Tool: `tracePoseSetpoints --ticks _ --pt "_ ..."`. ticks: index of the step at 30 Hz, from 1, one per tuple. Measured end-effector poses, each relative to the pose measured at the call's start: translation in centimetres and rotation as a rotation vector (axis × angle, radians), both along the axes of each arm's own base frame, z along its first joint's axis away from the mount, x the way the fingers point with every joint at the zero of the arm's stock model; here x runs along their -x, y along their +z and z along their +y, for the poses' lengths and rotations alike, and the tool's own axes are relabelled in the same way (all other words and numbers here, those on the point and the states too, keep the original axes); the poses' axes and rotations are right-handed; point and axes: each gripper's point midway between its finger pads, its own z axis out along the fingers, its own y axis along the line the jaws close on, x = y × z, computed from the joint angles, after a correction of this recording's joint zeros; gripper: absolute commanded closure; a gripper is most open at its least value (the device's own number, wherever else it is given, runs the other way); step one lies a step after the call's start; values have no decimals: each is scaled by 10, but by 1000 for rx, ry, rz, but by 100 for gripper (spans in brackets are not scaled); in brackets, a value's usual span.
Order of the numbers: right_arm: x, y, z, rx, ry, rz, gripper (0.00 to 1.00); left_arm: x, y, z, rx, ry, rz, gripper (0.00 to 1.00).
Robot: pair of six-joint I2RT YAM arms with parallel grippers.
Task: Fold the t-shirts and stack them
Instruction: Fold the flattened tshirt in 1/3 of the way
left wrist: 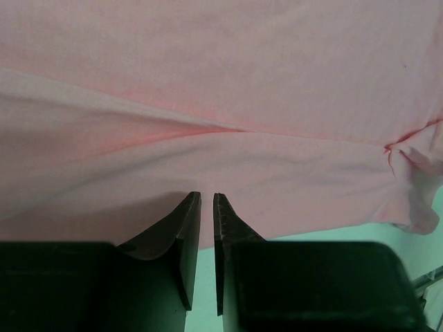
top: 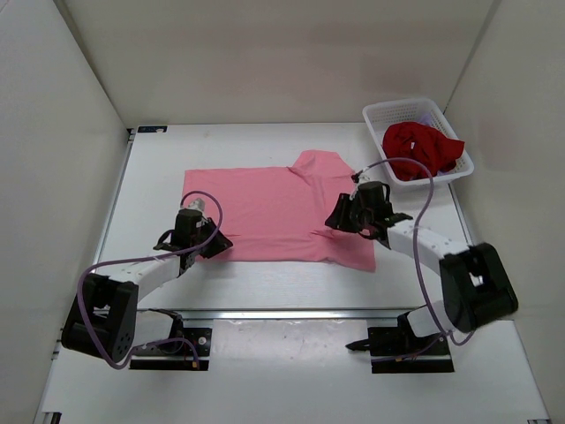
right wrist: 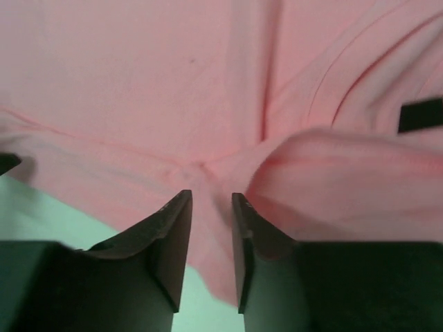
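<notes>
Bare surface [top: 265, 283] free along near, left and far sides of spread pink shirt [top: 256, 208]. White basket [top: 399, 107] blocks far-right corner. Walls [top: 79, 132] close left, far, right.

Pink t-shirt [top: 265, 212]: spread flat and lightly creased between my left gripper [top: 196, 212] and my right gripper [top: 337, 218], its near edge at my left gripper's fingertips. Dark red t-shirt [top: 419, 146]: a crumpled heap, well beyond my right gripper and to its right.
</notes>
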Motion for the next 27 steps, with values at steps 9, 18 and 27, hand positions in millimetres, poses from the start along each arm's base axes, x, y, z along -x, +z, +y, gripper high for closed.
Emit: tracePoseSetpoints --ticks 9,18,27 --pt "53 -19 -23 1 -32 47 67 -2 3 -4 15 -7 -11 76" --pt "33 -15 -6 8 14 45 65 4 -2 -5 24 -9 4 75" --pt "11 -18 1 65 20 45 85 4 -2 -6 34 -13 2 76"
